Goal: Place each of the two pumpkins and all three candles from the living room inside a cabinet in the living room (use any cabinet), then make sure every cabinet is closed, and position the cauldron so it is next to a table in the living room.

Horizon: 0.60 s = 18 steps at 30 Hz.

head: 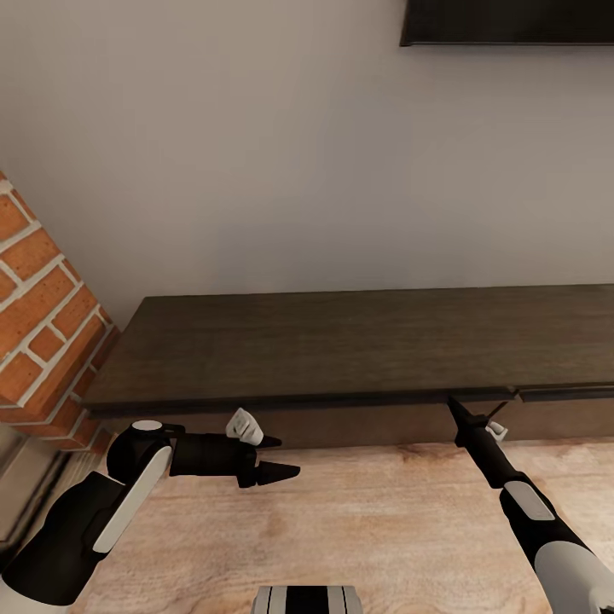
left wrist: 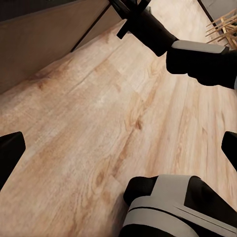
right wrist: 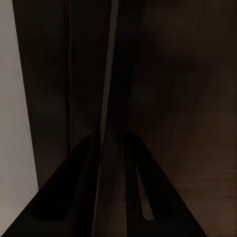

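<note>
The cabinet (head: 358,350) is a long, low unit of dark brown wood with a flat, matte, faintly grained top, set against a plain pale wall (head: 281,153) and running from a red brick column (head: 38,315) at the left off past the right edge of the head view. Its front edge is thin and straight, with a narrow seam near the right. The right gripper (head: 452,404) meets that edge just under the top, its slim black tapered fingers (right wrist: 74,197) set to either side of a thin dark panel edge, clenched on it. The left gripper (head: 281,457) hangs apart from the cabinet above the pale, streaky wood-plank floor (left wrist: 98,123), its pointed black fingers (left wrist: 10,153) spread wide and holding nothing.
</note>
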Motion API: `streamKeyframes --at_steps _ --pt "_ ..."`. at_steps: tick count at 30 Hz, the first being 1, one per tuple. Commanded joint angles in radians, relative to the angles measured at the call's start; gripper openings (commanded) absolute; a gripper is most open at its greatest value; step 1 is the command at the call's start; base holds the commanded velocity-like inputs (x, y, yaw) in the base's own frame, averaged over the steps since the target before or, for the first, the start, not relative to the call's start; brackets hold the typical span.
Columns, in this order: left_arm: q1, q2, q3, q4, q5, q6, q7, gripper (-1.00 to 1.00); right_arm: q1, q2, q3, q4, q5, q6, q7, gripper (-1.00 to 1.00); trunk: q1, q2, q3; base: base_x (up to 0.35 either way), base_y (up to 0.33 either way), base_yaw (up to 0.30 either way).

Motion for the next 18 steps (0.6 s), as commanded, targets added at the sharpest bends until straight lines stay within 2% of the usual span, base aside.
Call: streamKeyframes --at_steps 1,12,18 --pt "-0.001 0.001 -0.001 0.000 0.003 0.005 0.000 1.00 0.000 0.000 -0.003 0.003 0.005 -0.001 -0.009 -1.00 0.000 0.000 -0.001 0.000 0.000 0.000" --pt "-0.001 0.001 0.000 0.000 0.003 -0.001 -0.001 1.00 0.000 0.000 -0.003 0.003 0.005 -0.001 -0.009 -1.00 0.000 0.000 -0.001 -0.002 0.000 0.000" --pt "-0.001 0.001 0.000 0.000 0.003 -0.008 -0.001 1.00 0.000 0.001 -0.003 0.003 0.005 -0.001 -0.009 -1.00 0.000 0.000 -0.001 -0.072 0.000 0.000"
